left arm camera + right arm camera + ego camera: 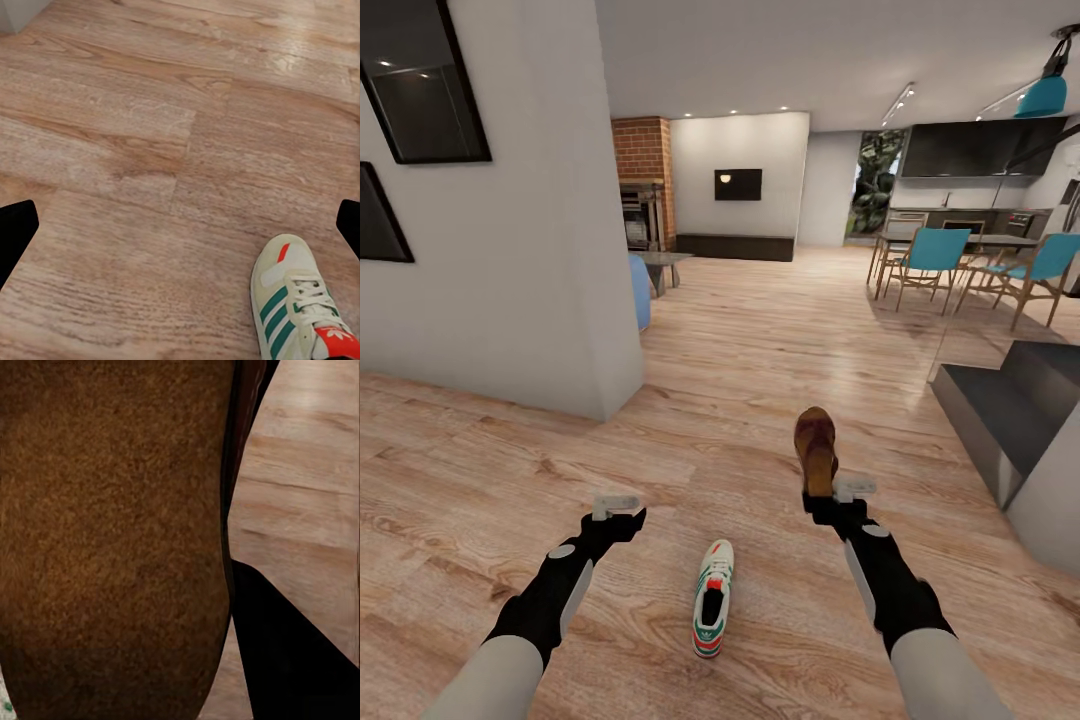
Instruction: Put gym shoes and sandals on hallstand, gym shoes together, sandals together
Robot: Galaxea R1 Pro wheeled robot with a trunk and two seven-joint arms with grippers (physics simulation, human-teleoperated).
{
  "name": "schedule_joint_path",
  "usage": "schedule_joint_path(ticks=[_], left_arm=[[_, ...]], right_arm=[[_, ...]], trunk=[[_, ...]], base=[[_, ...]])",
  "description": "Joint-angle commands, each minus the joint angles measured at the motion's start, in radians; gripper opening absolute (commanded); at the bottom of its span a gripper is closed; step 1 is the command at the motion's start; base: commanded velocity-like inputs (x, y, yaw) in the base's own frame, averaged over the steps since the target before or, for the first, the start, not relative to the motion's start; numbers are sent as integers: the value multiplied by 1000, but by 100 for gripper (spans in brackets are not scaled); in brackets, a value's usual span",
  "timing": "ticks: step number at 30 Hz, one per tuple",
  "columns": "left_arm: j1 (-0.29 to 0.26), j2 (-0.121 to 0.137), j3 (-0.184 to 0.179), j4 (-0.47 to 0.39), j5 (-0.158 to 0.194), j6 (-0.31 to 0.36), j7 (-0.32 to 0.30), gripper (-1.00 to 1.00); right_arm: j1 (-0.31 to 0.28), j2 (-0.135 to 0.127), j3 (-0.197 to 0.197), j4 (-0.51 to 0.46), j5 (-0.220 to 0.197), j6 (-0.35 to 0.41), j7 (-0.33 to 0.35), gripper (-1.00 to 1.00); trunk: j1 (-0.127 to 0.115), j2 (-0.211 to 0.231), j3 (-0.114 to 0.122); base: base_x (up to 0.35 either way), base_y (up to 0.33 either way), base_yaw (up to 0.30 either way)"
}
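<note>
A white gym shoe (712,597) with green stripes and red accents lies on the corridor floor (510,480) between my two arms, toe pointing away from me. In the left wrist view the gym shoe (300,309) sits off to one side of the open fingers (15,234). My left gripper (622,522) hovers open above bare planks, left of the shoe. My right gripper (822,500) is shut on a dark brown sandal (816,447), held upright off the floor. The sandal's sole (112,540) is pressed close to the right wrist camera, beside one dark finger (292,660). The hallstand is out of view.
A white wall corner (575,300) juts out on the left. Dark grey steps (1010,410) stand at the right. Farther ahead are a dining table with teal chairs (940,262), a brick fireplace (643,180) and a blue object (639,290) past the wall corner.
</note>
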Motion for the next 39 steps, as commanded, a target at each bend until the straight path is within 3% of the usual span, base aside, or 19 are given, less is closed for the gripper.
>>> schedule_joint_path(ticks=[1, 2, 4, 7, 14, 32, 39], left_arm=[[0, -2, 8, -2, -10, 5, -10, 100], [0, -2, 8, -2, -11, 5, -9, 100], [0, -1, 8, -1, -11, 5, -9, 100], [0, -2, 8, -1, -11, 5, -8, 100], [0, -2, 8, -1, -11, 5, -8, 100], [0, -3, 8, -1, -9, 5, -7, 100], [0, -4, 8, -1, -10, 5, -7, 100]], right_arm=[[0, 1, -5, -14, 7, 53, 5, -100], [0, 2, -3, -47, 7, 171, 6, -100], [0, 2, -3, -100, 7, 253, 7, -100], [0, 2, -4, -153, 7, 286, 7, -100], [0, 3, -3, -226, 7, 307, 7, -100], [0, 3, -1, -237, 7, 310, 7, -100], [0, 3, -1, -238, 7, 310, 7, -100]], trunk=[[0, 0, -1], [0, 0, -1], [0, 0, -1], [0, 0, -1], [0, 0, -1], [0, 0, 2], [0, 0, 2]], base=[[0, 0, 0], [0, 0, 0], [0, 0, 0], [0, 0, 0], [0, 0, -41], [91, -58, -260], [35, -25, -67]])
